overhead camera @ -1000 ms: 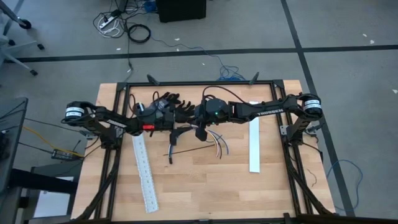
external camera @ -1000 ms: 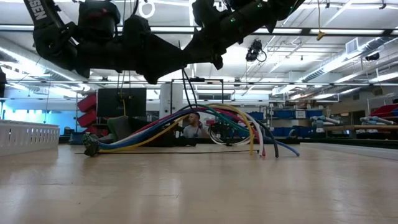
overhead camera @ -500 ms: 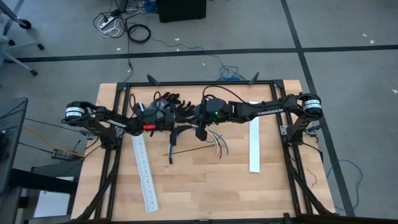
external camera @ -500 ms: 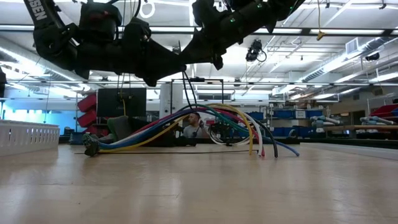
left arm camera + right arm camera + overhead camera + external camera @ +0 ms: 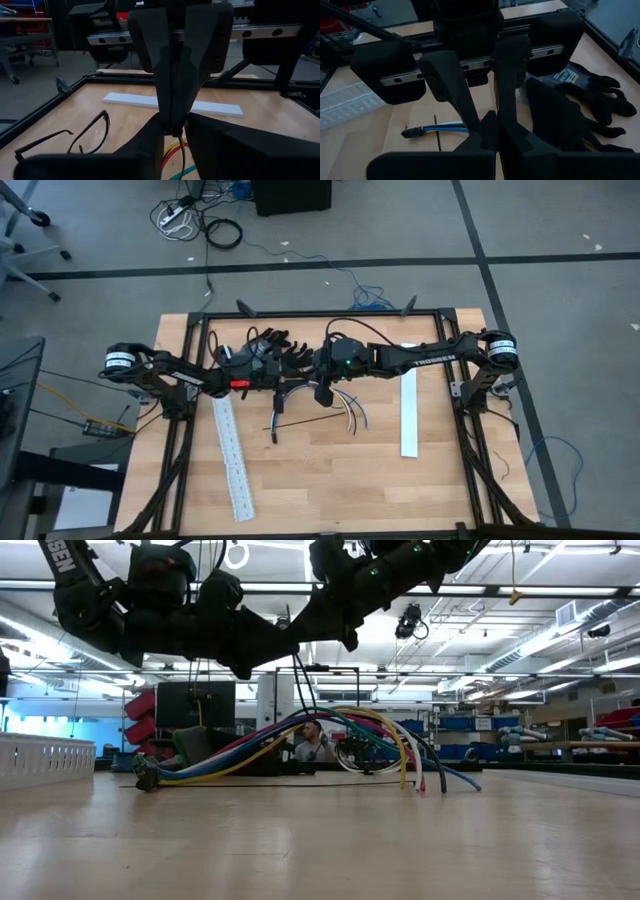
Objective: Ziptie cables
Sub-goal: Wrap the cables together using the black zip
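Note:
The cables [image 5: 300,740], a bundle of coloured wires, arch up over the table's middle, both ends [image 5: 352,418] on the wood. A thin black tie [image 5: 301,680] rises from the arch's top to my right gripper [image 5: 175,131], which is shut on it above the bundle. My left gripper [image 5: 487,125] faces it level from the left, open by a narrow gap. Its fingers [image 5: 150,145] stand close on either side of the tie and the right fingertips; whether they touch, I cannot tell. My right gripper pinches the thin black tie [image 5: 176,134] between its two fingertips, coming from the table's right and slanting down. The tie hangs below the fingers [image 5: 181,157] down to the top of the bundle's arch [image 5: 313,714]. Both ends of the bundle rest on the table.
Black gloves [image 5: 275,345] lie at the far side behind the grippers. Two long white strips lie on the wood, a slotted one at the left [image 5: 232,455] and a plain one at the right [image 5: 410,412]. A thin black strand [image 5: 300,421] lies beside the bundle.
My left gripper's fingers have drawn closer together around the tie and the right fingertips, while its hand stays in place. The right gripper, the tie and the cables have kept still.

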